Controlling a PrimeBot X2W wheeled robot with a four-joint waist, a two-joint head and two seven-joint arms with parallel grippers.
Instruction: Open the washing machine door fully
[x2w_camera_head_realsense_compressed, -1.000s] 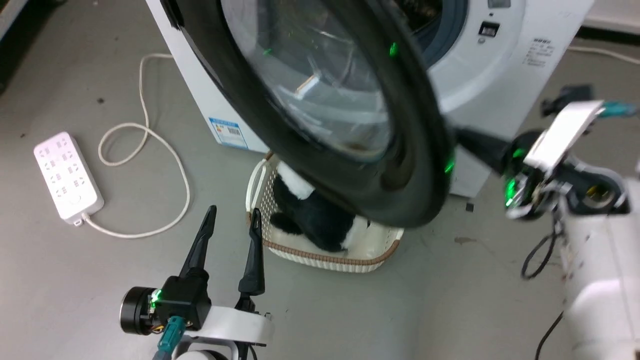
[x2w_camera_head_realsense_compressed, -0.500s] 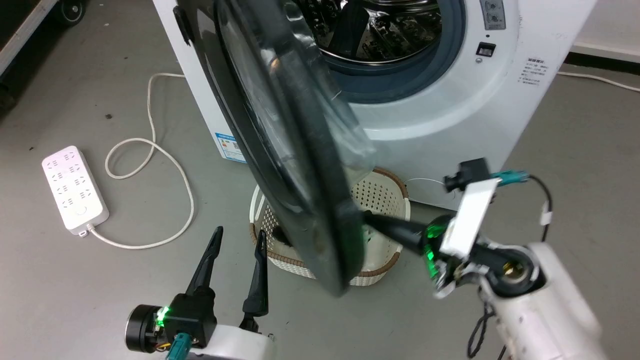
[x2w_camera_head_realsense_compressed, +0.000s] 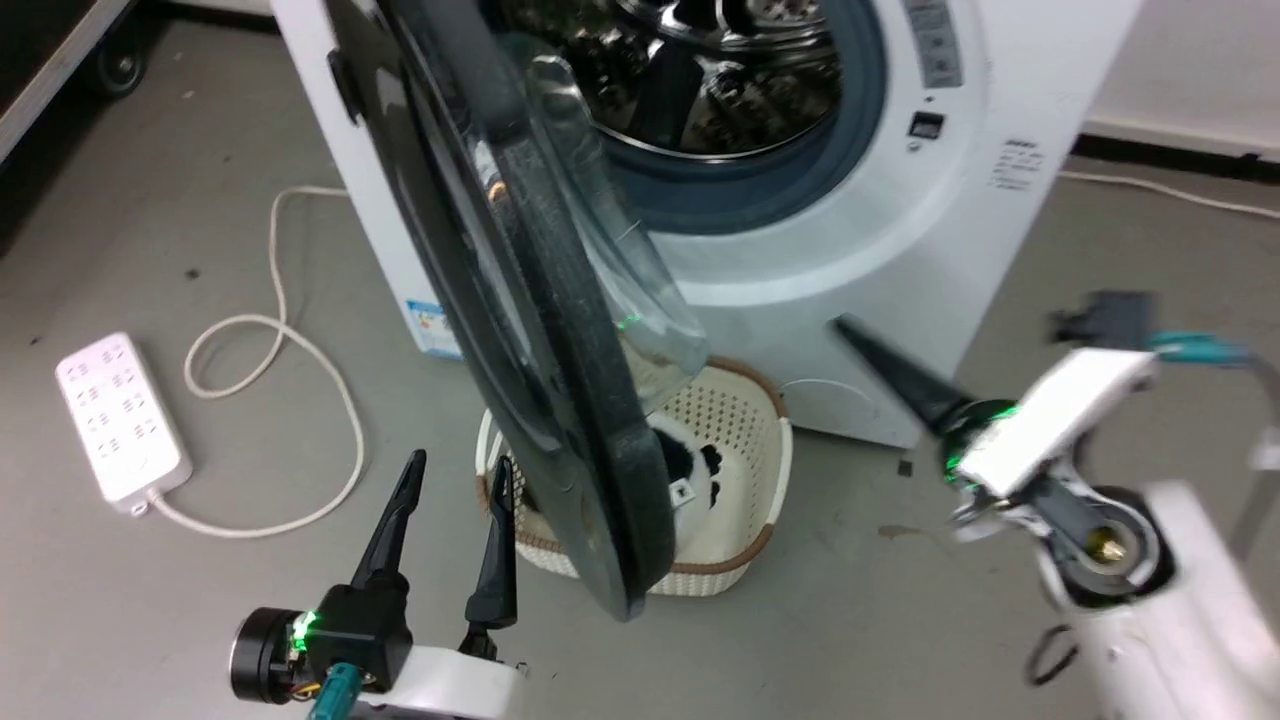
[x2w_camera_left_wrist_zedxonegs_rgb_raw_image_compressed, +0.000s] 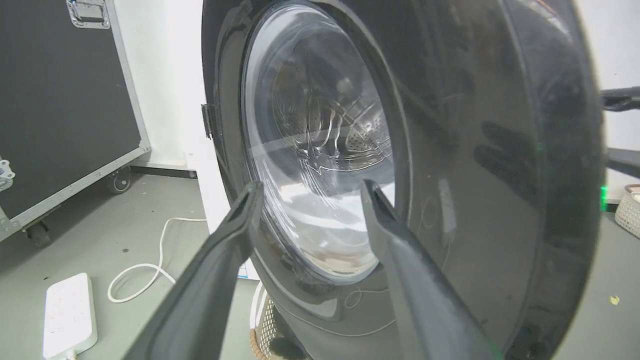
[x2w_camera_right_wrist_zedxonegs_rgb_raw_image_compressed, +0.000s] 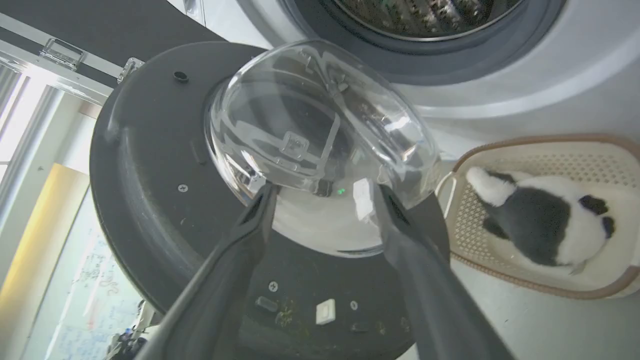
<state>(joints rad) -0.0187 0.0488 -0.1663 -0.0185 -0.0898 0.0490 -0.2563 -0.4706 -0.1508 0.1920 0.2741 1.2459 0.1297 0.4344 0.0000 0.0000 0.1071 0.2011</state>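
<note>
The washing machine door (x2w_camera_head_realsense_compressed: 560, 400) stands swung out from the white washing machine (x2w_camera_head_realsense_compressed: 900, 230), edge-on to the head camera, its clear glass bowl (x2w_camera_head_realsense_compressed: 620, 290) facing right. The steel drum (x2w_camera_head_realsense_compressed: 720, 70) is exposed. My left gripper (x2w_camera_head_realsense_compressed: 455, 480) is open, low on the door's left, facing its glossy outer face (x2w_camera_left_wrist_zedxonegs_rgb_raw_image_compressed: 475, 150) without touching it. My right gripper (x2w_camera_head_realsense_compressed: 860, 340) is open and empty to the right of the door, apart from it. Its fingers frame the bowl (x2w_camera_right_wrist_zedxonegs_rgb_raw_image_compressed: 310, 130) on the door's inner side (x2w_camera_right_wrist_zedxonegs_rgb_raw_image_compressed: 145, 190).
A cream basket (x2w_camera_head_realsense_compressed: 740, 400) holding a black-and-white plush toy (x2w_camera_head_realsense_compressed: 690, 470) sits on the floor under the door. A white power strip (x2w_camera_head_realsense_compressed: 120, 415) and its looping cable (x2w_camera_head_realsense_compressed: 280, 330) lie at the left. A black wheeled case (x2w_camera_left_wrist_zedxonegs_rgb_raw_image_compressed: 60, 100) stands beyond.
The door has swung further out to the left. My right gripper, which was at the door's lower rim, has drawn back to the right, away from it. The head camera has shifted too.
</note>
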